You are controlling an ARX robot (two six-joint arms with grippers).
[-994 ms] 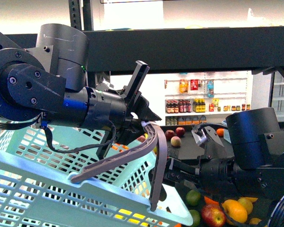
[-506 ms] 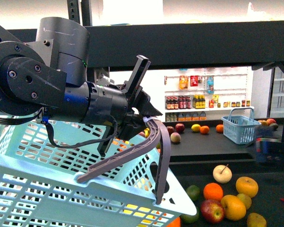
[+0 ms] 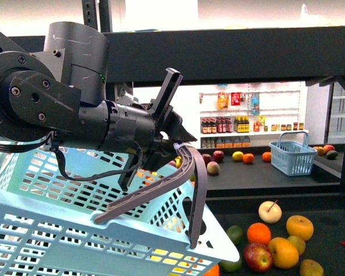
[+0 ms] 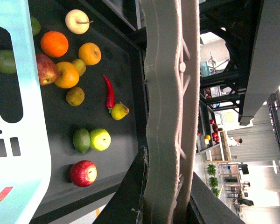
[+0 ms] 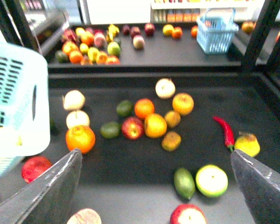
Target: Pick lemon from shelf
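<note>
- Gripping the grey handle point(image 3: 161, 187) of the pale-blue basket point(image 3: 52, 230), the left gripper point(image 3: 175, 145) is clamped tight on it. It carries the basket tilted in front of the shelf point(image 3: 236, 57), presumably so that picked fruit has somewhere to go.
- The right gripper point(image 5: 156, 184) hangs above the shelf's lower deck with its jaws spread wide and nothing between them, a stance suited to coming down over a fruit.
- The likeliest lemon point(image 5: 248, 144) is the yellow, nub-ended fruit just beside the red chili point(image 5: 223, 130), towards the robot's right. I cannot rule out a small pear.
- It lies apart from the main fruit cluster point(image 5: 149, 122), so a clean approach looks possible.
</note>
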